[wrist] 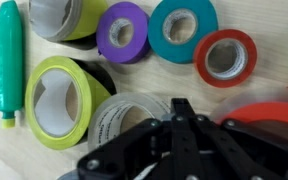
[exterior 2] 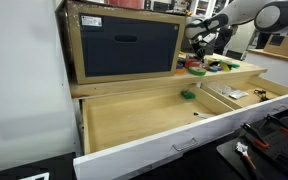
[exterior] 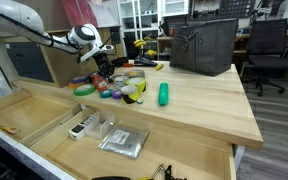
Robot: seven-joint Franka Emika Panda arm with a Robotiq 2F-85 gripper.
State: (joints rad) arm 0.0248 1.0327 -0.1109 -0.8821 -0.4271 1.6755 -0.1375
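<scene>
Even indoor light, small frames, wrist view soft.

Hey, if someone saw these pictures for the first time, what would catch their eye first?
The huddle of bright tape rolls on the wooden tabletop: in the wrist view a purple roll, teal roll and red roll lie in a row, with a lime roll beside them. The shut gripper hangs close over them. A green tube lies apart on the tabletop, with a dark bin behind it.
</scene>
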